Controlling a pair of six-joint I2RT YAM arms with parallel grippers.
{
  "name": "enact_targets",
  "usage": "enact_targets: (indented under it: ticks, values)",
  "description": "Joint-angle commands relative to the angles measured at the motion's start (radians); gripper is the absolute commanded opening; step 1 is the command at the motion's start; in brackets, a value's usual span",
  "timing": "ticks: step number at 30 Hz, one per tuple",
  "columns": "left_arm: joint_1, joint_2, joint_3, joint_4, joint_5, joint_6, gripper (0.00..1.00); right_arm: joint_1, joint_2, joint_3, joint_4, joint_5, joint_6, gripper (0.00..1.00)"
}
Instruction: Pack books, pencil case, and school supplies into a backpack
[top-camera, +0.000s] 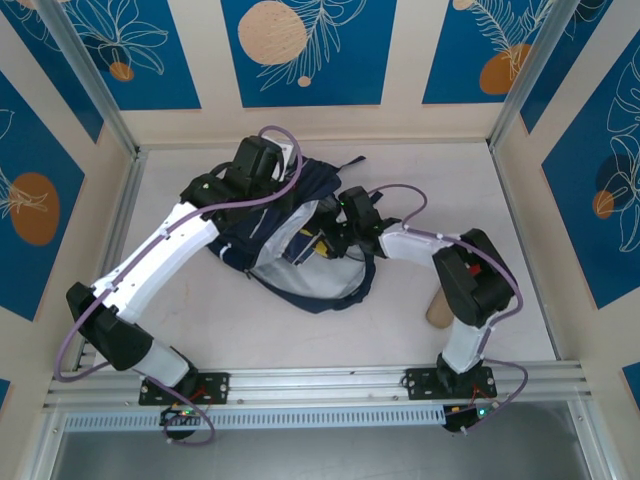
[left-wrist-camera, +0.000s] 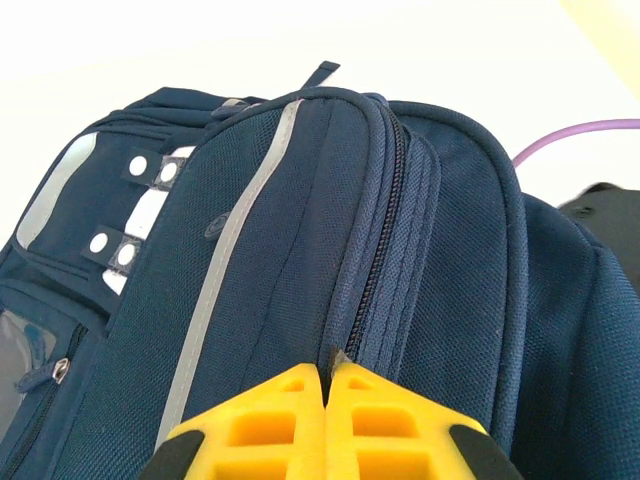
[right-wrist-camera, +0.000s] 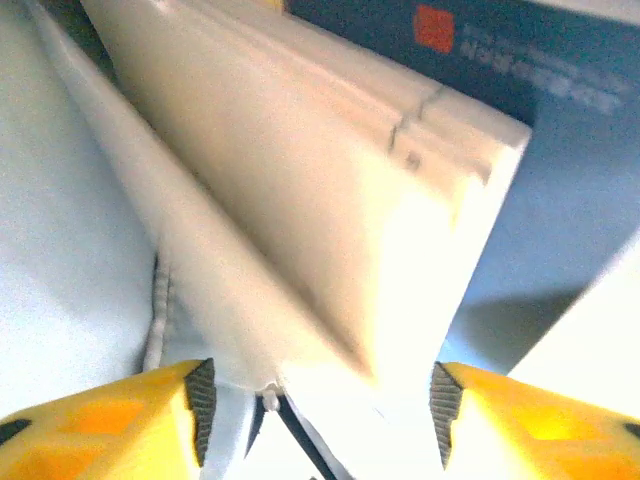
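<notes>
Beyond fingers of open R end effector (right-wrist-camera: 320, 400): books (right-wrist-camera: 300, 190); L end effector (left-wrist-camera: 327, 388) shut, pinching backpack (left-wrist-camera: 290, 230).

Two jointed robot arms, white with black joints, rise from black bases set side by side. The left arm (top-camera: 165, 245) folds outward to a black elbow at the far left, then reaches forward and inward, ending in a black wrist. The left gripper (left-wrist-camera: 328, 368) has two yellow ribbed plastic fingers (left-wrist-camera: 270, 425) pressed together, tips touching. The right arm (top-camera: 470, 280) stands short, bends at a black elbow and stretches leftward. The right gripper (right-wrist-camera: 320, 400) holds its yellow fingers (right-wrist-camera: 110, 415) wide apart.
</notes>
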Motion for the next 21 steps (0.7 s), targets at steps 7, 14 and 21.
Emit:
enact_targets:
  ticks: [7, 14, 21]
  values:
    - [0.017, -0.08, -0.105, 0.068, -0.061, 0.001, 0.0, -0.019, -0.36, -0.147, -0.389, 0.194, -0.184, 0.7]
    - [0.027, -0.067, -0.205, 0.108, 0.045, -0.039, 0.0, -0.083, -0.572, -0.206, -0.596, 0.319, -0.286, 0.72]
    - [0.027, 0.115, -0.076, 0.209, 0.184, -0.12, 0.0, -0.13, -0.624, -0.182, -0.619, 0.298, -0.332, 0.73]
